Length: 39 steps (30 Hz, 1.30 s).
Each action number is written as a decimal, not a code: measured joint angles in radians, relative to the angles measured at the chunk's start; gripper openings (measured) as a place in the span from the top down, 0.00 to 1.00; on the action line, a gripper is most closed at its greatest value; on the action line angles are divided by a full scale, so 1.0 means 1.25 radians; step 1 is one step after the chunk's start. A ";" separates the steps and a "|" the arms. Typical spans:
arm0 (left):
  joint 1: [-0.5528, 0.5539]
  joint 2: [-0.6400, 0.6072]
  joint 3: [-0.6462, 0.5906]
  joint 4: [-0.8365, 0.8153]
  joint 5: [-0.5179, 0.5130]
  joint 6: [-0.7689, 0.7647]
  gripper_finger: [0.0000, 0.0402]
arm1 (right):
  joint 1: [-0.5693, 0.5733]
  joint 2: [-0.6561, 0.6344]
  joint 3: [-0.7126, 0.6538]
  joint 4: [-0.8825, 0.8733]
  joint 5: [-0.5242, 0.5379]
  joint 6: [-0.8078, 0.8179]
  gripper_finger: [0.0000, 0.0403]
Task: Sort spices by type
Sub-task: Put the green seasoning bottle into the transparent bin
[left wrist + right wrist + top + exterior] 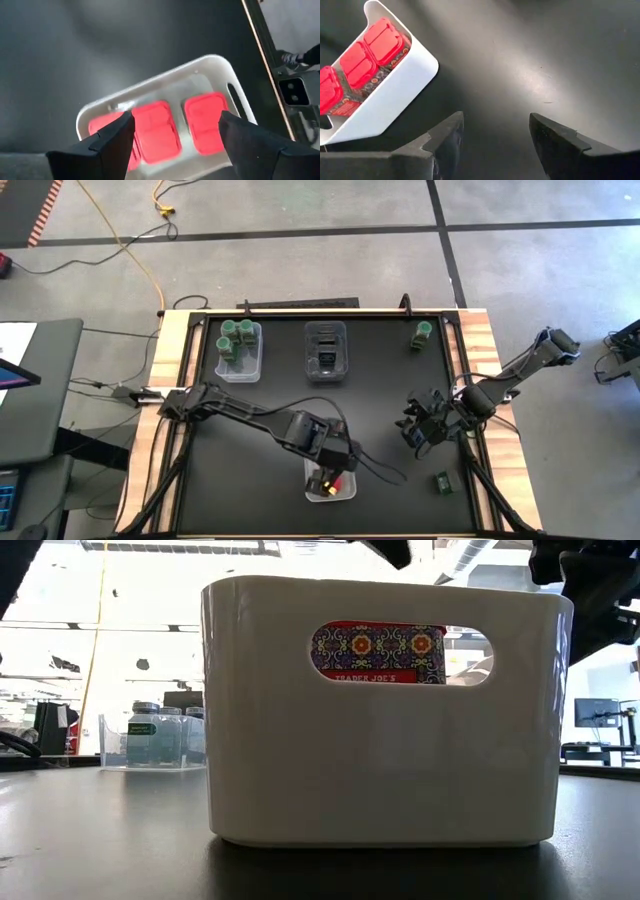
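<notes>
Three red packets [156, 131] stand side by side in a white bin [150, 82] near the table's front edge [330, 483]. My left gripper [175, 120] hovers open above that bin with nothing between its fingers. To the right, above bare mat, my right gripper [496, 120] is open too and holds nothing; its wrist view shows the same bin [395, 95]. Several green-lidded jars [238, 340] stand in a clear bin at the far left. Dark boxes [326, 358] fill a clear bin at the far middle. One jar [421, 333] stands loose at the far right, and one dark box [442, 482] lies near the right front.
Wooden rails [470, 360] frame the black mat [380, 400], which is bare in the middle between the bins. In the low view the white bin [380, 760] fills the foreground, a red packet [378, 652] showing through its handle slot.
</notes>
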 joint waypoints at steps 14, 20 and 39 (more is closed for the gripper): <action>0.132 -0.048 -0.169 0.075 0.176 0.117 0.32 | -0.052 0.000 0.000 0.004 0.000 -0.003 0.37; 0.218 -0.224 -0.422 0.252 0.178 0.120 0.32 | -0.119 0.000 0.000 0.007 0.000 -0.013 0.37; 0.506 -1.152 -1.259 0.629 -0.057 0.102 0.32 | -0.570 0.022 0.053 0.295 0.000 -0.381 0.37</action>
